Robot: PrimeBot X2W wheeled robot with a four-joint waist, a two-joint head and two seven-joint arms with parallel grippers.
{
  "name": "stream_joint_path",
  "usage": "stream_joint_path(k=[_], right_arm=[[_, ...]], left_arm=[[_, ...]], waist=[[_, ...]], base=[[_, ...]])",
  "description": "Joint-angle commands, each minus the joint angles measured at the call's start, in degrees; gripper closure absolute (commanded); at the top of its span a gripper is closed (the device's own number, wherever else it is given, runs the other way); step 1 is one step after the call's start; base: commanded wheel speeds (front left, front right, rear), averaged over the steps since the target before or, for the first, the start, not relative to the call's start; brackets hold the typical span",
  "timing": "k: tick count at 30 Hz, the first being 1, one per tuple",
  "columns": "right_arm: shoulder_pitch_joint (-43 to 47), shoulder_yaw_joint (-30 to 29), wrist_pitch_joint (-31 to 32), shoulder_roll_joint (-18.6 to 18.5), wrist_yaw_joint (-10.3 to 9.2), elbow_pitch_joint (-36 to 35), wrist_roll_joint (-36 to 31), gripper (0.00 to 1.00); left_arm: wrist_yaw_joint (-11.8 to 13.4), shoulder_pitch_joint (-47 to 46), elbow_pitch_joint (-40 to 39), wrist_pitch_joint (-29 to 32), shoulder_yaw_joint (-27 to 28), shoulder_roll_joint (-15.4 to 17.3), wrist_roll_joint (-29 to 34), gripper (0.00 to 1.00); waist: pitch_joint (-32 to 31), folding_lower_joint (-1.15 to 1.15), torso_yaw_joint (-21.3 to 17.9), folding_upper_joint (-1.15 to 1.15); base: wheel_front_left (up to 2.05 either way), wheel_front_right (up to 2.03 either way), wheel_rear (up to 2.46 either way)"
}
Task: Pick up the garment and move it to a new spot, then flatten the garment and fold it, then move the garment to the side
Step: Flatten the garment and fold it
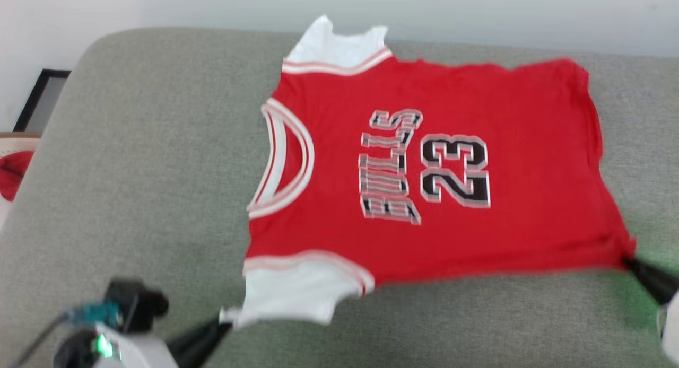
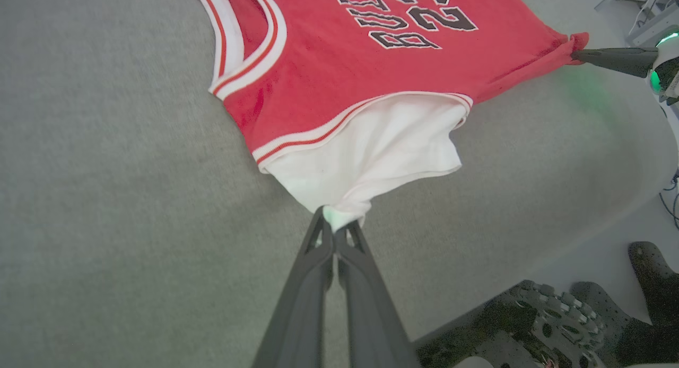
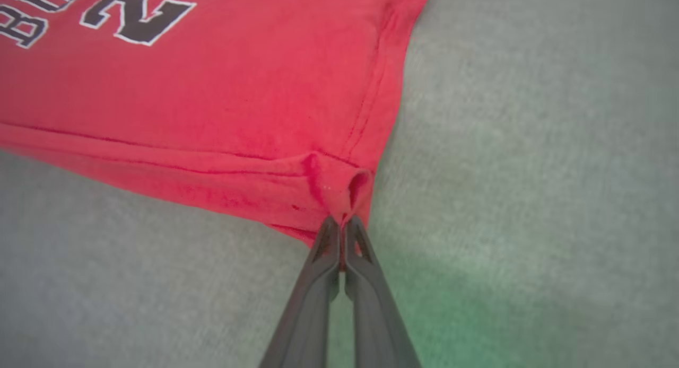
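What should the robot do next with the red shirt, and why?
Probably lower both hands a little and lay the near edge down on the grey cushion. The shirt lies spread out, number side up. The left gripper is shut on the white sleeve and the right gripper on the bottom corner, so that edge looks taut and slightly lifted.

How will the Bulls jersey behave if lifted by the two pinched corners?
Likely floppy: the jersey bunches where the right gripper pinches its hem corner. Probably light: the left gripper tents it by one white sleeve. The middle would likely sag.
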Motion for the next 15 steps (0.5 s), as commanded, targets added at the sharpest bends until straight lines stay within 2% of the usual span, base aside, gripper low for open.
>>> stream_joint_path(k=[1, 8, 15], right_arm=[[2.9, -1.1, 0.8, -0.4, -0.06, -1.4, 0.4, 1.0], [15.8, -6.9, 5.3, -0.7, -0.06, -8.8, 2.2, 1.0], [20.3, -15.0, 9.0, 1.5, -0.06, -15.2, 0.2, 1.0]], left_arm=[[1.3, 2.6, -0.6, -0.5, 0.1, 0.6, -1.1, 1.0], [5.4, 11.6, -3.8, -2.7, 0.0, 0.3, -5.4, 1.0], [6.7, 8.2, -6.3, -1.8, 1.7, 2.5, -2.3, 1.0]], waist=[[-0.3, 0.0, -0.2, 0.0], [0.0, 0.0, -0.4, 0.0], [1.0, 0.0, -1.1, 0.0]], base=[[0.0, 0.0, 0.0], [0.0, 0.0, 0.0], [0.0, 0.0, 0.0]])
